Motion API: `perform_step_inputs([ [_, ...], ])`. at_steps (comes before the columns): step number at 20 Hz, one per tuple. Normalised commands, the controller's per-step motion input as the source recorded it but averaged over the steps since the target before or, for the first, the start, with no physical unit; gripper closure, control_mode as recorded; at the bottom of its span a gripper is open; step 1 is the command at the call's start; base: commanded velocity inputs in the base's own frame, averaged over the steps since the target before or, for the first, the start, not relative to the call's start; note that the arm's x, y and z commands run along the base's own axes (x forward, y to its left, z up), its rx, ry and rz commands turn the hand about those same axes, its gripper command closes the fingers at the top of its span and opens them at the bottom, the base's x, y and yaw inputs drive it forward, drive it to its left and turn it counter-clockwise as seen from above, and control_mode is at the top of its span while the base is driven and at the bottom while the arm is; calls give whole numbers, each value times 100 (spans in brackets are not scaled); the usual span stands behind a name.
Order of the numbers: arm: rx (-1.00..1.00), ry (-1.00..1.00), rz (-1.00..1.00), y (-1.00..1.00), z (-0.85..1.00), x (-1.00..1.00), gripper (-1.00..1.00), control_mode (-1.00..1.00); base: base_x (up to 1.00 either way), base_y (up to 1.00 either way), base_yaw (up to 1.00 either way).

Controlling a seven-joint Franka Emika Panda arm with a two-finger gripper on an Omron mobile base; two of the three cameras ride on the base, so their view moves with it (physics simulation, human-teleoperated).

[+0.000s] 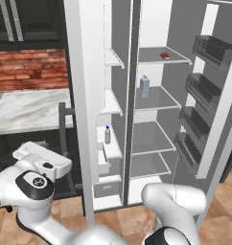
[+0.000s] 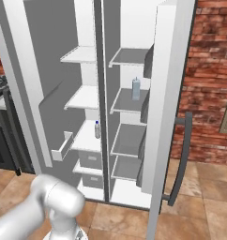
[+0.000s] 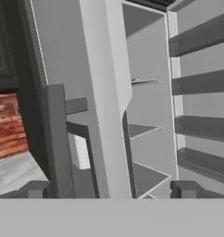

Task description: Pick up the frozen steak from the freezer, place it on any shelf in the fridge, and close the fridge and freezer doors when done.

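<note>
A simulated kitchen with a red brick wall (image 1: 29,69), a marble counter (image 1: 27,110) and a brown tiled floor; in the middle stands the tall white appliance with both doors open.

The gripper (image 3: 109,190) is wide open and holds nothing. In the hand view its two dark fingertips (image 3: 35,190) stand far apart at the bottom. Just ahead of them rises the white edge of the freezer door (image 3: 104,92). The door's dark handle (image 3: 56,139) is close to the left tip in that view, and its long axis runs upright.

Further out, beyond the door edge, is the grey inside of the fridge (image 1: 156,139). The frozen steak (image 1: 165,56) lies flat on the top shelf (image 1: 158,61), well apart from the fingers, higher and deeper. On the shelf below stands a pale-blue carton (image 1: 145,86). A small bottle (image 1: 107,134) is in the freezer (image 1: 110,103).

The fridge door (image 2: 171,93) is open on the far side. I judge that the placing is done and the closing of the doors remains. The freezer door is the nearer one.
</note>
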Motion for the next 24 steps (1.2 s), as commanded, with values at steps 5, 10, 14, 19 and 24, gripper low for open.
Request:
perform_step_inputs([
  [5, 0, 0, -3, 0, -22, 50, -100, -100, 0, 0, 0],
  [10, 0, 0, -4, 7, -8, 60, -100, -100, 0, 0, 0],
  [14, 0, 0, -7, 2, -13, 66, -100, -100, 0, 0, 0],
  [19, 0, 0, -8, 0, -20, 61, -100, -100, 0, 0, 0],
  [24, 0, 0, -3, -11, -7, 31, -100, -100, 0, 0, 0],
])
